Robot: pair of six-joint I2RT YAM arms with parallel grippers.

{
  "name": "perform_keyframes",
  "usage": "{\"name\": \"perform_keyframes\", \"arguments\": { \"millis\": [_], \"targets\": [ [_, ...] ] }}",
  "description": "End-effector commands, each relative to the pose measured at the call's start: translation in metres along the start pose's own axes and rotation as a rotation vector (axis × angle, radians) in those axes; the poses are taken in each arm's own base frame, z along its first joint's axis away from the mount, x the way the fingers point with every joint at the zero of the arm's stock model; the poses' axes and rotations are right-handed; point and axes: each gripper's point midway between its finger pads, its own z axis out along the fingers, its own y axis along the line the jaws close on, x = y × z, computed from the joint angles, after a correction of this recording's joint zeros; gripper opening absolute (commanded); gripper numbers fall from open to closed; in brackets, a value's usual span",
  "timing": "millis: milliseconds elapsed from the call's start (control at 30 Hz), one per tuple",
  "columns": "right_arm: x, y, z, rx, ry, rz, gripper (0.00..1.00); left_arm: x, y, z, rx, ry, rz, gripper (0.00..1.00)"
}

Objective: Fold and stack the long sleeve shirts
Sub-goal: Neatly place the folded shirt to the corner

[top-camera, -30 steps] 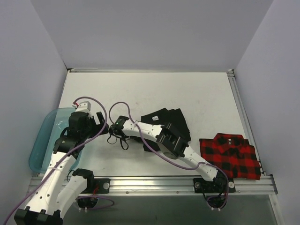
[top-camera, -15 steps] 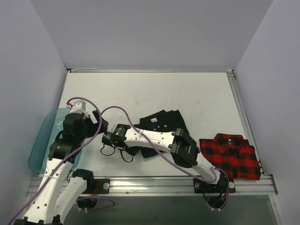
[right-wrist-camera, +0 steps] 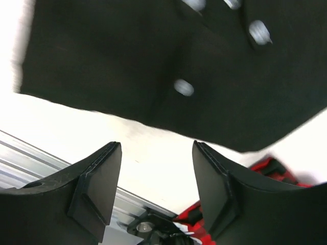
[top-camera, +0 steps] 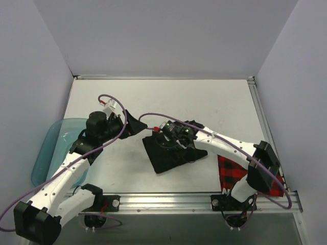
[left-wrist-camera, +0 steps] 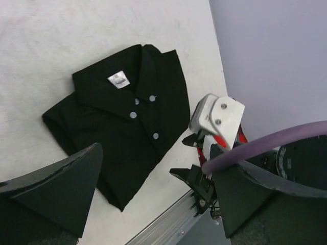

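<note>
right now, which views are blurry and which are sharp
Right wrist: motion-blurred, the buttons on the black shirt smear into soft blobs. Left wrist: sharp, the neck label reads crisp. Top external: sharp, even light, no glare.

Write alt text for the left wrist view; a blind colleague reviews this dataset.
A folded black shirt with white buttons and a white neck label lies on the white table. The left arm's dark fingers frame the bottom corners, spread wide and empty.
</note>
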Motion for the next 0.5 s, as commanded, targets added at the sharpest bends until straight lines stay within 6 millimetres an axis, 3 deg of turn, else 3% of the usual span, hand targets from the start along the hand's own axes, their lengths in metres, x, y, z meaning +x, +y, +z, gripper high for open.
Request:
{"name": "perform_keyframes", "arguments": {
  "millis": [0, 167, 200, 300, 400, 467],
  "targets": [
    [-0.031, -0.069, -0.049, -0.024, -0.287, 0.497, 0.56, 0.032, 0.062, 0.023, -0.264, 0.090, -0.033, 0.92],
    [-0.036, -0.092, -0.051, 0.022, -0.372, 0.567, 0.54, 0.039, 0.070, 0.063, -0.286, 0.107, -0.051, 0.88],
    [-0.033, -0.108, -0.053, 0.042, -0.387, 0.621, 0.54, 0.040, 0.075, 0.073, -0.302, 0.118, -0.049, 0.88],
    [-0.029, -0.116, -0.050, 0.016, -0.403, 0.651, 0.54, 0.048, 0.078, 0.082, -0.310, 0.156, -0.051, 0.89],
    [-0.022, -0.123, -0.047, 0.034, -0.393, 0.648, 0.55, 0.043, 0.069, 0.082, -0.275, 0.115, -0.021, 0.94],
    [-0.017, -0.133, -0.042, 0.047, -0.381, 0.683, 0.56, 0.046, 0.073, 0.081, -0.286, 0.102, -0.013, 0.95]
  ]
}}
